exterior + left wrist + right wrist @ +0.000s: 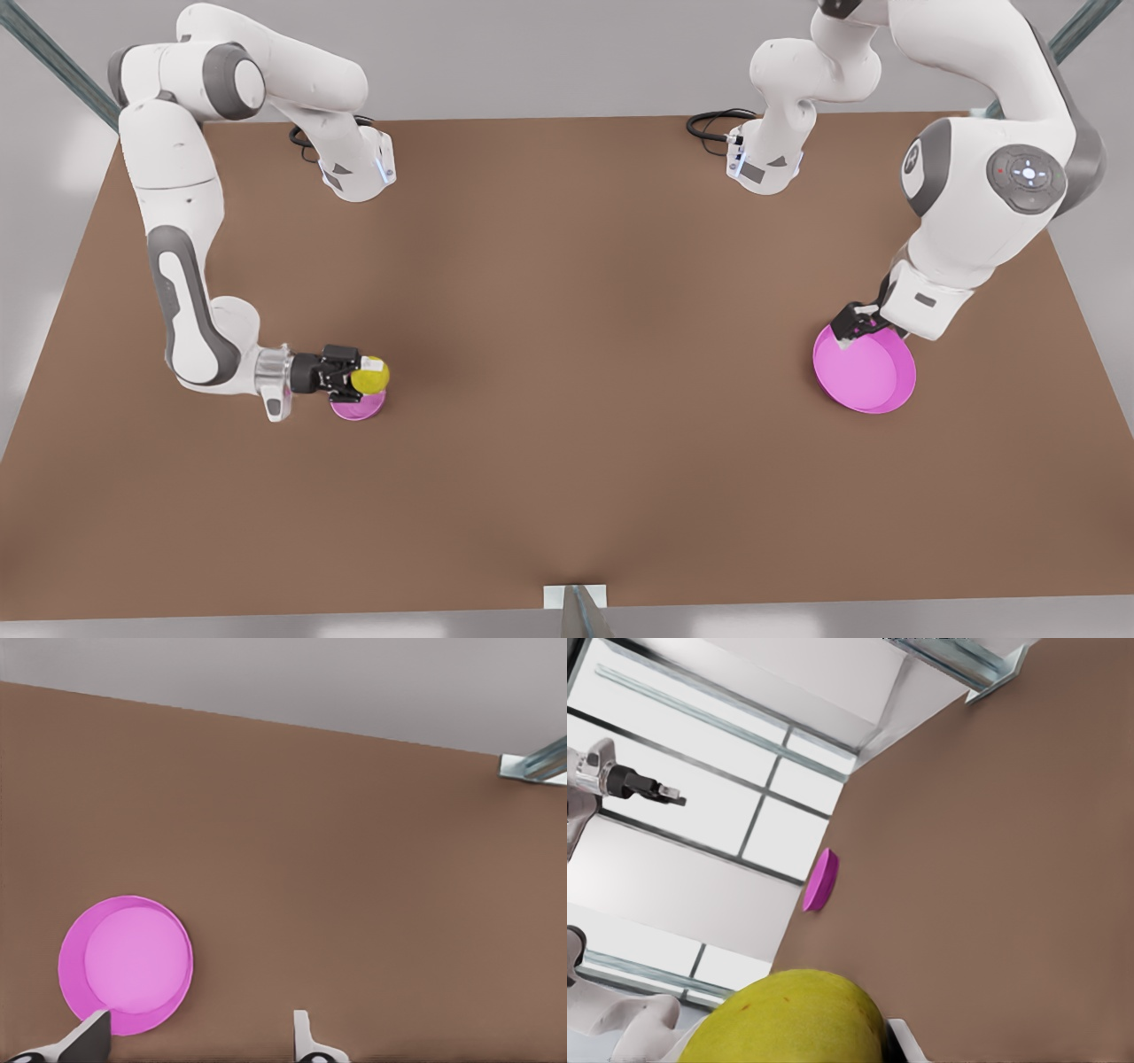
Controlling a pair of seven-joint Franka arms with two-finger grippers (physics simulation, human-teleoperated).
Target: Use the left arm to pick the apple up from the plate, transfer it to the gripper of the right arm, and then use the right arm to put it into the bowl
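Placing stage: handover looks done, and the drop into the bowl is the step in hand, by my reading.
Table [567, 354]: big brown top, carrying both dishes, one toward each end.
Right arm [182, 292]: reaches in on the front view's left, wrist laid nearly level, poised right over the bowl.
Left arm [983, 204]: waits on the front view's right, well apart from the bowl, its job apparently finished.
Plate [873, 377]: wide magenta dish, bare inside, far from the bowl across the table; the left wrist view has it too [124, 964].
Left gripper [855, 326]: hangs at the plate's rim, well away from the bowl, fingers spread wide with nothing between them.
Bowl [359, 406]: small lilac-pink, sitting directly beneath the fruit.
Right gripper [359, 374]: closed around the apple, just above the bowl.
Apple [370, 375]: yellow-green, pinched between the jaws, poking out past the fingertips, over the bowl but not in it; it looms large in the right wrist view [784, 1019].
Next move: I'd judge it needs a short lowering toward the bowl, then the jaws parting; releasing from too high risks a bounce off the rim.
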